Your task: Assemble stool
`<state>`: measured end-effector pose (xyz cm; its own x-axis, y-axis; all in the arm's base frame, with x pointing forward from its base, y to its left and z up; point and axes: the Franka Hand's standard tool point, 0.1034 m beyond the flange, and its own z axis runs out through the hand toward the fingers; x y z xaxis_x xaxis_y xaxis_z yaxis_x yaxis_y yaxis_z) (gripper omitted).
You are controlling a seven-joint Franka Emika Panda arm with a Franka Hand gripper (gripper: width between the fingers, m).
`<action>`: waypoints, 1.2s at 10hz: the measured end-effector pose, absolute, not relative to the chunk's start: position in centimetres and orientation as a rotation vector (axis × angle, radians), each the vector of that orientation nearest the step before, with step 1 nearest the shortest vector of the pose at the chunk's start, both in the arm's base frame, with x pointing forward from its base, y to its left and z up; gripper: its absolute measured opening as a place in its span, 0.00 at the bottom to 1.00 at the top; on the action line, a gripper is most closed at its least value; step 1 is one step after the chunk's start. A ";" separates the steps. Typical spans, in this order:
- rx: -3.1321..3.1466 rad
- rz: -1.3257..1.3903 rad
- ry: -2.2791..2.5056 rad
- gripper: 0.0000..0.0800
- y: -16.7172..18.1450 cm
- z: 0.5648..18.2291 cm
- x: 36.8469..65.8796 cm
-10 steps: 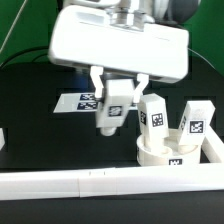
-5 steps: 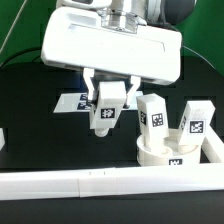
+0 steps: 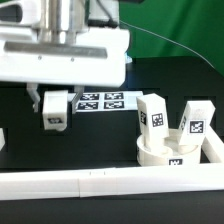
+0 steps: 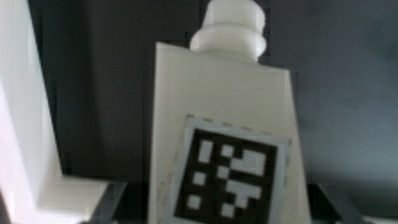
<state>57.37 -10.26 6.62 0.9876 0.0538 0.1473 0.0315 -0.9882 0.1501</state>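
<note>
Seat (image 3: 168,153) lies right of the loaded claw (image 3: 54,100)

We see the claw clenched on one leg (image 3: 55,116), hanging above the table (image 3: 40,155) at the left, near the marker board (image 3: 102,99). The leg's long axis is tipped well over, toward level; the wrist view shows its tag (image 4: 231,178) and a peg (image 4: 231,28) at one end. The seat sits near right, well apart, against the rails (image 3: 90,183), with fitted legs (image 3: 153,120) standing in it. We judge the coming move a set-down at the left, away from the seat, where we cannot make out a free recess.
</note>
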 end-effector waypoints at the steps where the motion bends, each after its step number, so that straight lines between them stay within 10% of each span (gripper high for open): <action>1: 2.961 0.233 0.088 0.41 -10.0 4.4 56.7; 12: 3.056 -0.044 -0.007 0.41 -12.1 2.0 53.3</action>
<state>53.30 -12.07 2.02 0.9996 -0.0056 -0.0283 -0.0032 -0.9964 0.0852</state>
